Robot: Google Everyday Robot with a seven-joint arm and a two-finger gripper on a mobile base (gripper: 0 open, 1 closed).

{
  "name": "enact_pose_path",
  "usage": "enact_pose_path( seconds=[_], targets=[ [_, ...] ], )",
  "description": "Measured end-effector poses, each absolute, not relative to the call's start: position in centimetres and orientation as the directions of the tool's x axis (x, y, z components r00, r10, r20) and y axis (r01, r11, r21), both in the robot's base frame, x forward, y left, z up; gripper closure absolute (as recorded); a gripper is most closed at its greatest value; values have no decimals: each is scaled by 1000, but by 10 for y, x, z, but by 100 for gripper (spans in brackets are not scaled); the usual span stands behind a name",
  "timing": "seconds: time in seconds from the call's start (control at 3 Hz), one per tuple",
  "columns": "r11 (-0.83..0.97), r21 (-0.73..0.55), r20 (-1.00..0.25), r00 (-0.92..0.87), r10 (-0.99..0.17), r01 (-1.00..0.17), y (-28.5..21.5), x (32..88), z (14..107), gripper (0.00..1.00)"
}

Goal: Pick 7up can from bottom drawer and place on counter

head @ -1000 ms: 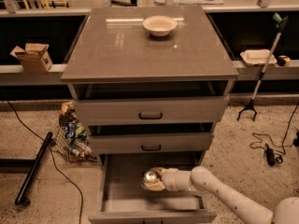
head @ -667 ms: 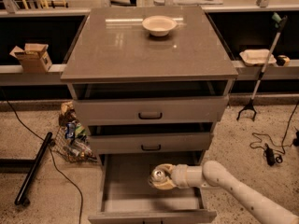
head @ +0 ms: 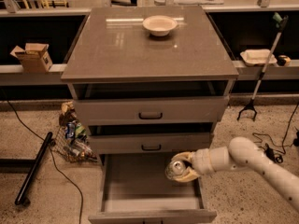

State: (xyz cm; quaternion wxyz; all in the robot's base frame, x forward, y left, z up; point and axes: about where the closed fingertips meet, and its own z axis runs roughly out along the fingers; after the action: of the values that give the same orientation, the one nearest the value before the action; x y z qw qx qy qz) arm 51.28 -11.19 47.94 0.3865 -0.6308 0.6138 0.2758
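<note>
Hand is at the end of the white arm coming in from the right, and its cream fingers are clamped top and bottom around the 7up can. The can's silver lid faces the camera. It sits over the right side of the pulled-out bottom drawer, close to the right wall; can't tell if it's touching the floor. Both drawers above are pushed in. Up on the desk there's only a cream bowl near the back edge, well apart from the can.
</note>
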Motion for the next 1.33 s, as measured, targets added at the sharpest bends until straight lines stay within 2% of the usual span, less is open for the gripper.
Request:
enact_pose_path(
  seconds=[0.33,1.0,1.33],
  targets=[
    [-73,-165,-762,174,-623,-984,-131,505,550,100],
    [-89,-156,-754,176,-633,-984,-129,504,552,100],
    [-135,-124,-693,183,-698,-983,-153,516,608,100]
  ],
)
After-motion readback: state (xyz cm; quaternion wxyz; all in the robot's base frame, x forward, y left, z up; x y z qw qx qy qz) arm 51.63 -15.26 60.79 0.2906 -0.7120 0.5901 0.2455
